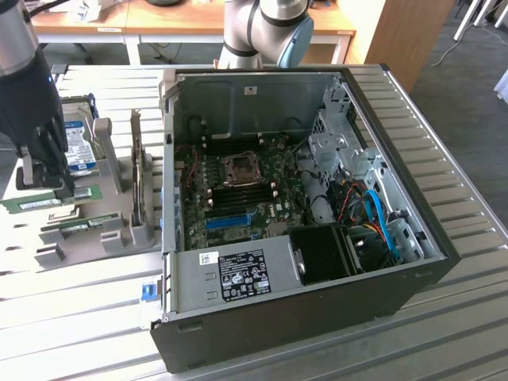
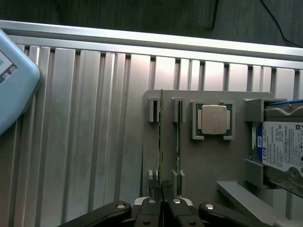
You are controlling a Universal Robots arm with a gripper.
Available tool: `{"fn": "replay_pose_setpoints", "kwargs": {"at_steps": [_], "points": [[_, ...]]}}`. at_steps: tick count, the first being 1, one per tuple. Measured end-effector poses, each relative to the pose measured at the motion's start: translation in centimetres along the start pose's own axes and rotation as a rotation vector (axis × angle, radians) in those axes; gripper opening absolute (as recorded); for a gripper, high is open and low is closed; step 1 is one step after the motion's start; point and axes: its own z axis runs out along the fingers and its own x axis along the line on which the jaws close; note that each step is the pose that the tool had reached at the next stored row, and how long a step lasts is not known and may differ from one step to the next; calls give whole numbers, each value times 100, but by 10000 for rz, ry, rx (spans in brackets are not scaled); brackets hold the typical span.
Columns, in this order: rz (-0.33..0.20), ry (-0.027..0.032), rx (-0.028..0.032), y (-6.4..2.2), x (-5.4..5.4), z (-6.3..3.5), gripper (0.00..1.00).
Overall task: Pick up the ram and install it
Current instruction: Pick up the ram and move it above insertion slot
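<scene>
Gripper [image 2: 163,210] closed narrow on ram [image 2: 161,137], pinching thin edge near one end; long axis lies along holder [image 2: 208,161] slot.

Arm [image 1: 250,28] silver-grey tubes, pale blue joint cap [image 1: 295,40]. Tool [image 1: 44,178] black, boxy, under a grey wrist section [image 1: 14,36]. Wrist view: black finger links [image 2: 94,216], round silver screws [image 2: 121,206], rounded pale blue cover [image 2: 14,71].

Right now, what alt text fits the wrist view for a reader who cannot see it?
The hand is shut on one green ram stick held edge-on above a grey holder, beside a second stick, a silver processor and a hard drive.
</scene>
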Motion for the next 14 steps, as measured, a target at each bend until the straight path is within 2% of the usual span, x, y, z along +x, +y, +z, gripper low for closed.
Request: {"fn": "replay_pose_setpoints", "kwargs": {"at_steps": [8, 14], "points": [[0, 0, -1, 1, 0, -18, 12], [0, 1, -1, 2, -2, -84, 12]]}}
